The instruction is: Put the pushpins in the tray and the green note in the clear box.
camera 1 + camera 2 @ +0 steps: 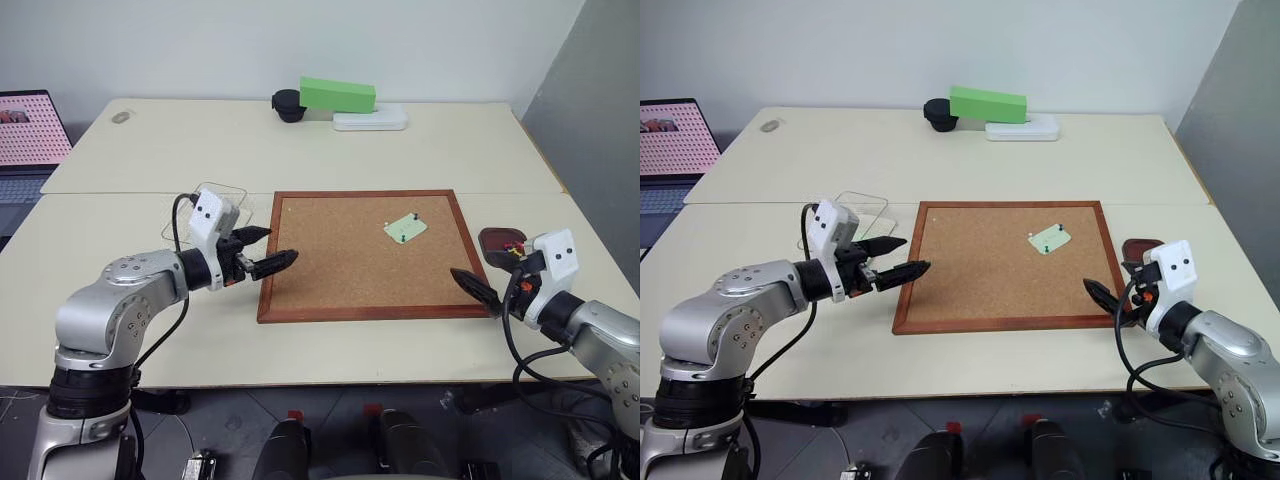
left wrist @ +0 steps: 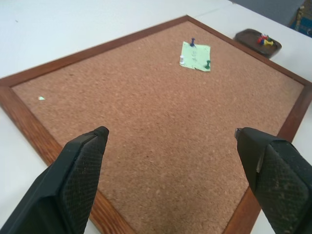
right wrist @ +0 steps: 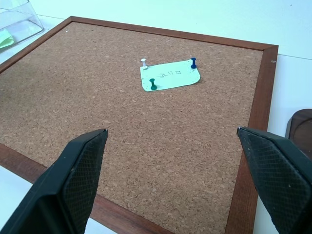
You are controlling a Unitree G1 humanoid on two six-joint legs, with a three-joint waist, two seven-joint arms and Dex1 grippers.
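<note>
At the left edge of the left eye view, the laptop (image 1: 28,140) is cut off. The left arm hides most of the clear box (image 1: 215,200). The right wrist housing covers part of the tray (image 1: 500,240). Writing on the green note (image 3: 169,77) is too small to read.

Green note (image 3: 169,78) pinned flat by three pushpins (image 3: 153,84).

One cork board (image 1: 360,255). One green note (image 3: 169,77) on it, held by three pushpins (image 3: 153,84): one white, one blue, one green. One dark red tray (image 2: 258,42) with few more pins inside, count unclear. One clear box (image 1: 862,210). One bright green block (image 1: 338,95). One laptop (image 1: 30,135). Two tables (image 1: 200,140) butted together.
</note>
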